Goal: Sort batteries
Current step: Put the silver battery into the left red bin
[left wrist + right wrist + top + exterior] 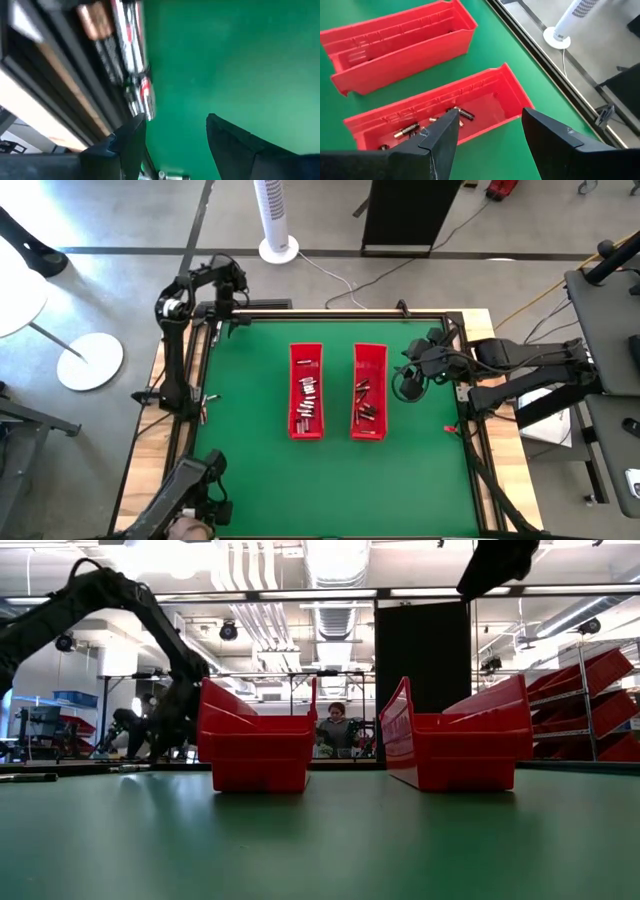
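Green table (420,470), batteries (308,395) in red trays (369,360)

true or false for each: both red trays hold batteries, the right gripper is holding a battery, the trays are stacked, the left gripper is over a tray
1. Both red trays, the left tray and the right tray, hold batteries. True.
2. The right gripper holds a battery. False: it is open and empty.
3. The trays are stacked. False: they stand side by side, apart, on the green mat.
4. The left gripper is over a tray. False: it is by the mat's edge.
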